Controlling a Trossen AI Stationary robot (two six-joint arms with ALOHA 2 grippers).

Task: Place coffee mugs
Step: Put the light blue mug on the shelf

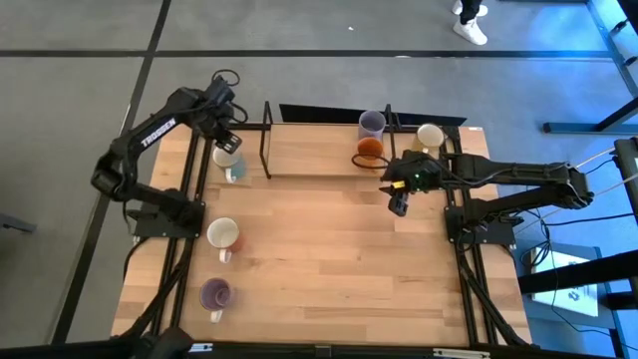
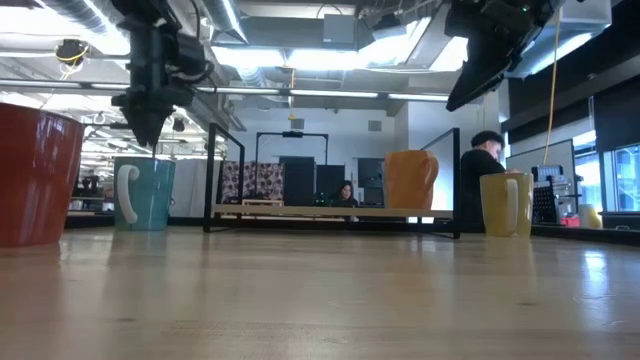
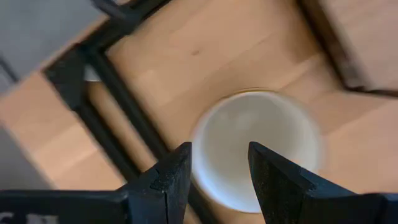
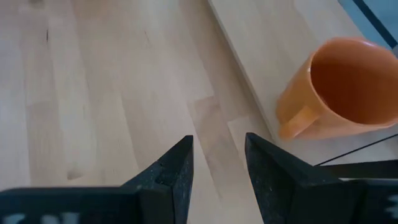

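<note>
Wooden table [image 1: 329,259] fills the high view. Around its edge sit six mugs: a teal mug [image 1: 229,165] at about ten o'clock, a red mug [image 1: 223,236] at nine, a purple mug [image 1: 215,294] at eight, and at one o'clock a lavender mug [image 1: 372,124], an orange mug [image 1: 370,150] on the raised shelf [image 1: 314,150] and a yellow mug [image 1: 430,137] just off the shelf. The left gripper [image 1: 225,141] hangs right over the teal mug; the right gripper [image 1: 399,204] hovers above bare wood at about two o'clock, near the orange mug.

Low view: the red mug [image 2: 35,175] looms at nine o'clock, the teal mug [image 2: 145,193] beside it under the left gripper [image 2: 148,125]; the orange mug [image 2: 411,180] stands on the shelf [image 2: 330,211], the yellow mug [image 2: 507,204] at three o'clock, the right gripper [image 2: 470,90] high above.

Left wrist view: the left gripper [image 3: 219,168] stands part-way open — empty — over the teal mug's white inside [image 3: 258,149].

Right wrist view: the right gripper [image 4: 217,158] is likewise narrowly parted and empty over the wood, the orange mug [image 4: 345,90] apart from it on the shelf.
</note>
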